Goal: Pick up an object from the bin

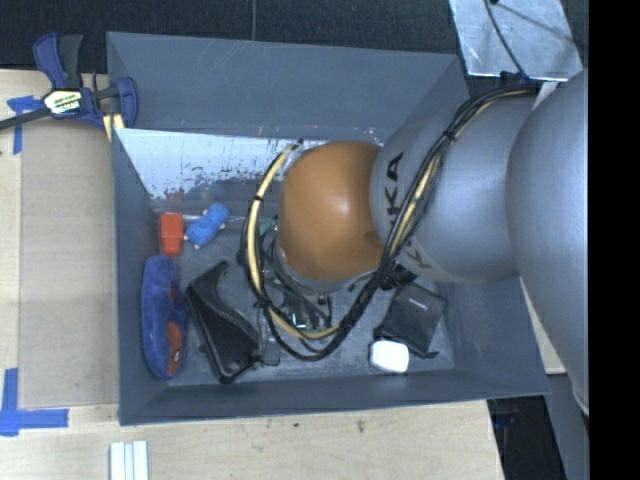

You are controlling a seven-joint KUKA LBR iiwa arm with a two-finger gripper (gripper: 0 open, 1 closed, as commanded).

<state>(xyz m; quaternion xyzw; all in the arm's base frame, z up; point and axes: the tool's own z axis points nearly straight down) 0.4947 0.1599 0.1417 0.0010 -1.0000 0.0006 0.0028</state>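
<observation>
My gripper [298, 306] is low in the middle of the bin floor, its dark body showing just under the orange cover. A black wedge-shaped thing [220, 326] lies right beside it on the left, close to touching. To its right lie a black flat box [413, 318] and a small white block [390, 356] at the front wall. Whether anything is in the gripper is hidden.
Along the left wall lies a long blue thing with an orange patch [160, 318]. A small orange block [172, 233] and a small blue piece [207, 226] sit at the back left. The arm, its orange cover and cables hang over the middle and right of the bin.
</observation>
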